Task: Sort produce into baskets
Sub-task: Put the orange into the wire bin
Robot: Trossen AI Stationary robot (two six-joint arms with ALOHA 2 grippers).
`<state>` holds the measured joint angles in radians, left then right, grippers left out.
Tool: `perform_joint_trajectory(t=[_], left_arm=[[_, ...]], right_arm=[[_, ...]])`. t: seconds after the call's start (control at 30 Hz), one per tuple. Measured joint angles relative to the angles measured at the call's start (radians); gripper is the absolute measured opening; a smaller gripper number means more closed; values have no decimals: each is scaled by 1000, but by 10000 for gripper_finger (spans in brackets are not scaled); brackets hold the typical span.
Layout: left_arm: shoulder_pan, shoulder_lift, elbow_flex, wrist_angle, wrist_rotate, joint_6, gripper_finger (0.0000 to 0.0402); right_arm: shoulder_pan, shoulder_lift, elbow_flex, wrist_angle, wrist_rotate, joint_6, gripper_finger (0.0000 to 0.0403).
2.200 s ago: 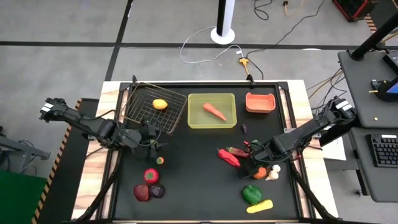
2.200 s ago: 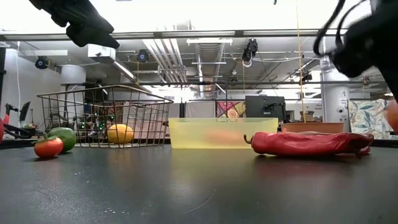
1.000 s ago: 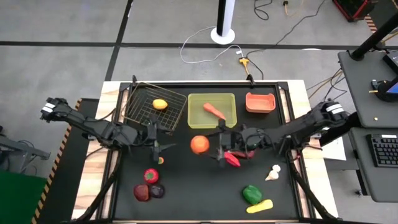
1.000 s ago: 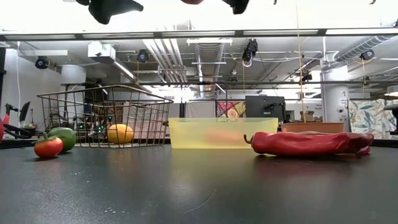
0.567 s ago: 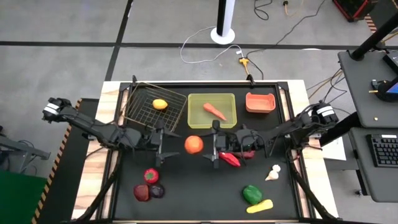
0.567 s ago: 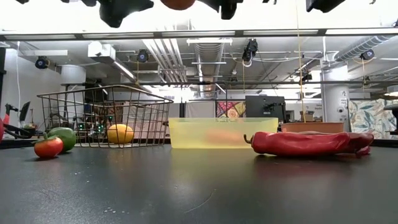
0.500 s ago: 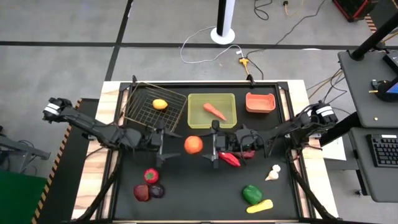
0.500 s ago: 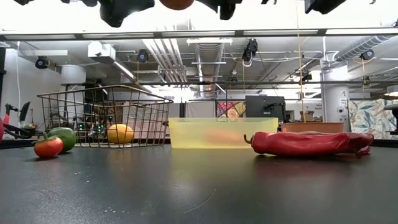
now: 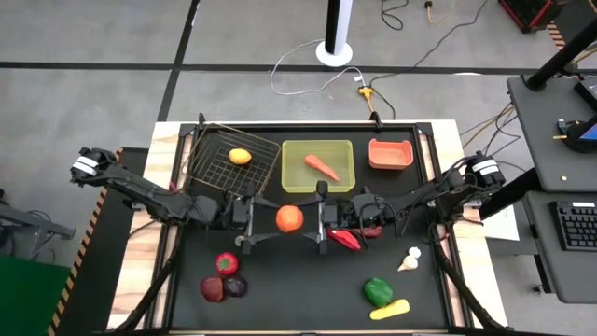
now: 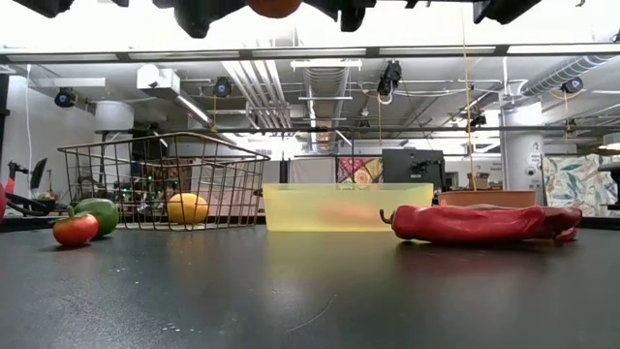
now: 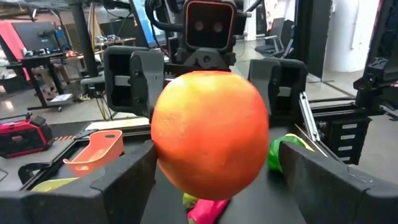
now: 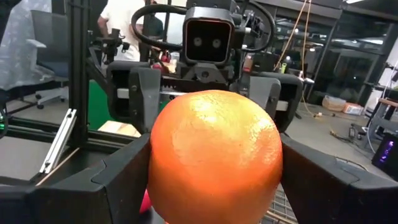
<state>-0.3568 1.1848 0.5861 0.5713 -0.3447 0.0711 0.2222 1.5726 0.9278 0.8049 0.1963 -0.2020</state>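
Midair above the table's middle, right gripper (image 9: 317,217) clamps an orange (image 9: 289,217) between its fingers; left gripper (image 9: 250,224) faces it from the other side, fingers spread wide to either side of the fruit, contact not discernible. Behind them: lemon (image 9: 240,156) in the wire basket (image 9: 264,164), carrot (image 9: 322,167) in the yellow-green tray (image 9: 291,179), salmon bin (image 9: 390,163) at right. Red chili (image 9: 345,239) lies just beside the right gripper.

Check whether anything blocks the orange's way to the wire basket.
Nothing on the table does. The orange hangs above the mat in the right gripper. Only the left gripper, open around the orange, sits on the side of the wire basket, whose near rim must be cleared.
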Motion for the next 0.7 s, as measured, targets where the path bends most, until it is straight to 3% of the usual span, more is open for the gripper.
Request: perform_joint_trajectory(t=[0.4,0.7], left_arm=[[21,54,3,80,5,19,310],[21,48,3,76,7,3,244]], right_arm=[[0,0,0,0,-5,0,302],[-3,0,0,-3,-14,37,321]])
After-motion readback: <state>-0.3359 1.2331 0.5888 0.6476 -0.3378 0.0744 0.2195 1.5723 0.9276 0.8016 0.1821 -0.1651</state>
